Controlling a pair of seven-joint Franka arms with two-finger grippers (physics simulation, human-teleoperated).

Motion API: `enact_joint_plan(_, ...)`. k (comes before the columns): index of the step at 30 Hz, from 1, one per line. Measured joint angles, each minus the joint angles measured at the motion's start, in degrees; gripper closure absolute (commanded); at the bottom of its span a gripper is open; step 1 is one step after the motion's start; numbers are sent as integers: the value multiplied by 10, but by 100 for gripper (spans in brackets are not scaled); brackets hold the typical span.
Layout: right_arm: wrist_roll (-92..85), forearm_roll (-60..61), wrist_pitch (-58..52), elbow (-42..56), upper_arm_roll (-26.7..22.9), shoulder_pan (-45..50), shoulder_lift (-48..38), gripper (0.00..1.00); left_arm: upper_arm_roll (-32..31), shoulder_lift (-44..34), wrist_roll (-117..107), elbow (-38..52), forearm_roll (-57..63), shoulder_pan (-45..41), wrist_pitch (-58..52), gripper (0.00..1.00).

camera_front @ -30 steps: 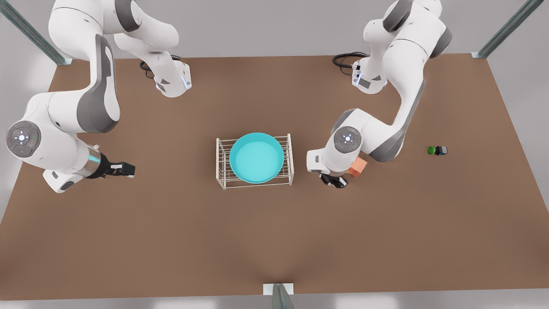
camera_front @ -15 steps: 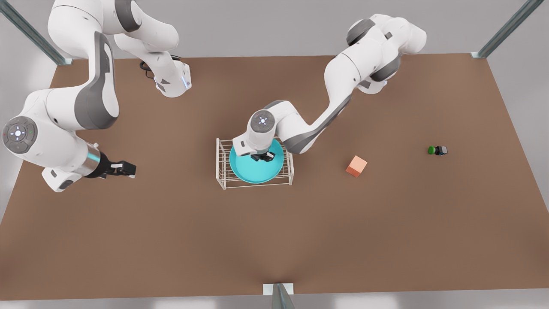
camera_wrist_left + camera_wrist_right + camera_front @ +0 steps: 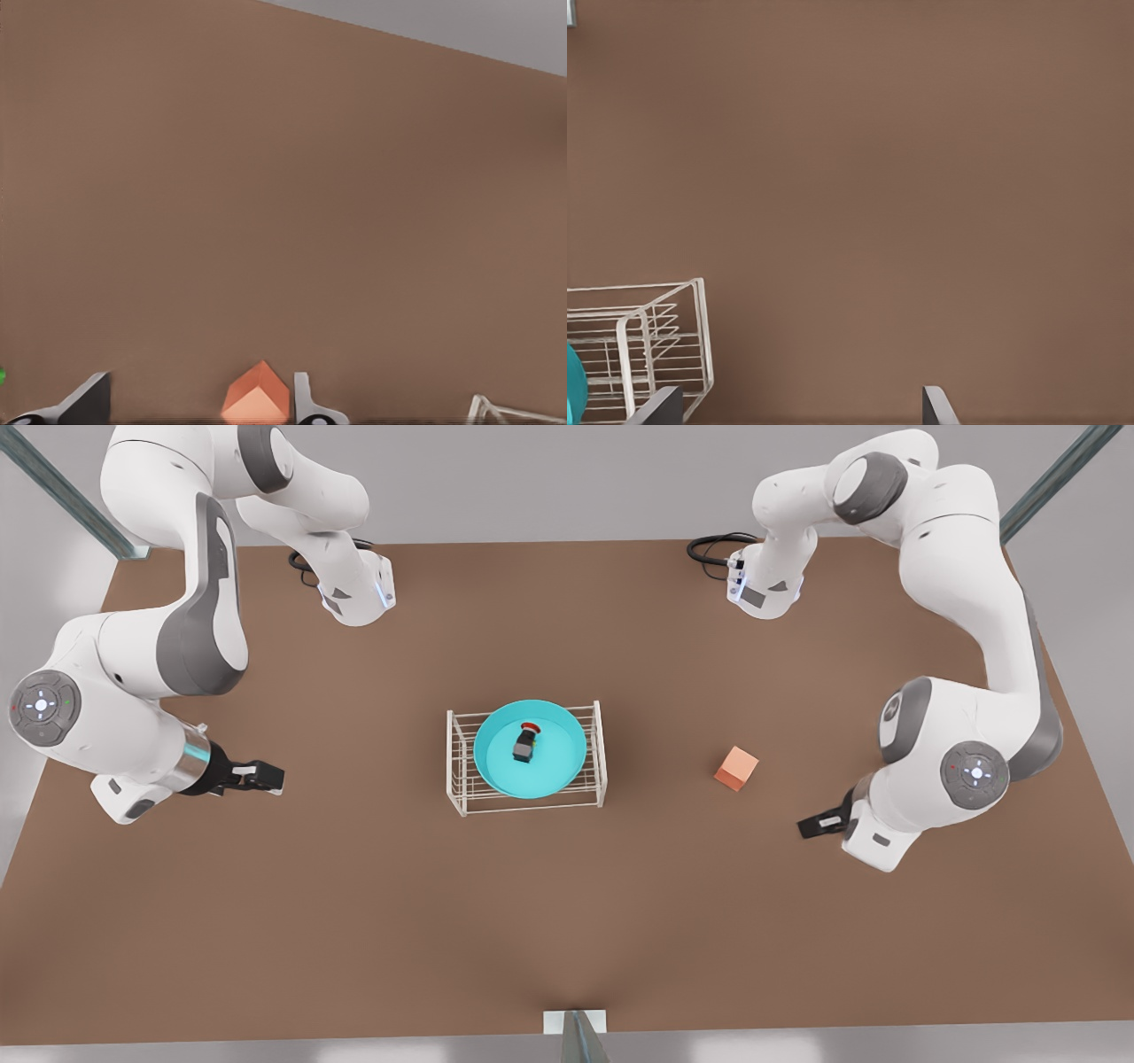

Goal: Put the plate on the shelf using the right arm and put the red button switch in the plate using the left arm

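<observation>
Plate (image 3: 530, 750) atop shelf (image 3: 526, 757) holding red button switch (image 3: 525, 742); left gripper (image 3: 819, 824) and right gripper (image 3: 252, 776), parted and empty, flank the shelf; no legible writing.

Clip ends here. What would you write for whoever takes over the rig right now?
Left gripper: open, empty, near the orange cube at the front view's right.
Right gripper: open, empty, waiting at the front view's left.
Plate sits on the wire rack; red button switch lies in the plate.
Both steps look done; nothing left.
</observation>
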Motion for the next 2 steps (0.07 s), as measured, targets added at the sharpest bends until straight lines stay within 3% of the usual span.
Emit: enact_joint_plan(2,1,0,-1,0,1,1,0,0,0,0,30,-1,0,3,-19,0)
